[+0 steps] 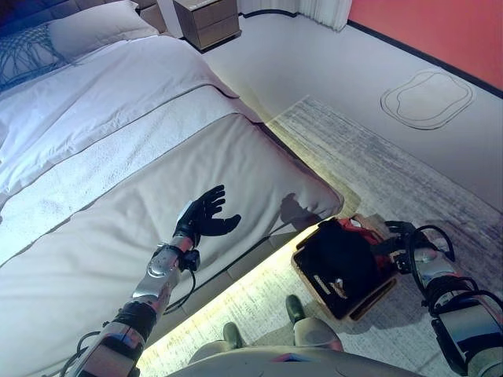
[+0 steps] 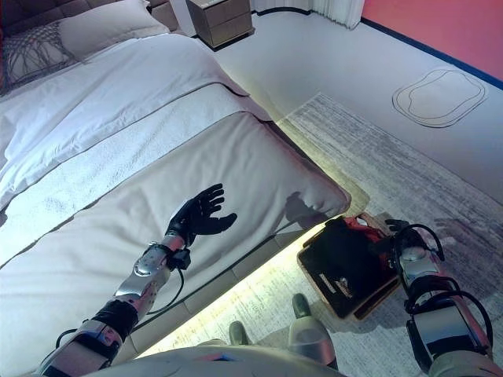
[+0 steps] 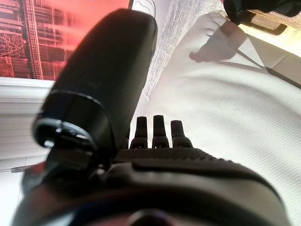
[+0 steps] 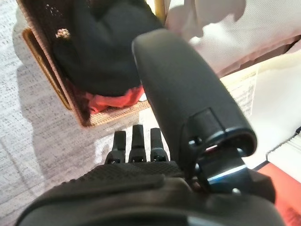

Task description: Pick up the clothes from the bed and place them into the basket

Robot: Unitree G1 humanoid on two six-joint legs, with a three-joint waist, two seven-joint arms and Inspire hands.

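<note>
A wicker basket (image 1: 369, 302) stands on the rug beside the bed's foot corner. It holds black clothes (image 1: 342, 255) with a red cloth (image 1: 357, 224) at its far end. In the right wrist view the basket's rim (image 4: 47, 80), the black clothes (image 4: 103, 52) and the red cloth (image 4: 113, 100) lie just past my fingers. My right hand (image 1: 401, 236) is open and empty by the basket's right side. My left hand (image 1: 206, 216) is open and empty, held above the smooth beige bed cover (image 1: 118, 228); its straight fingers (image 3: 155, 136) show in the left wrist view.
The bed runs from the lower left to the upper left, with white sheets and pillows (image 1: 94, 27) at its head. A nightstand (image 1: 208, 20) stands behind it. A grey rug (image 1: 377, 157) covers the floor on the right, before a red wall (image 1: 440, 31).
</note>
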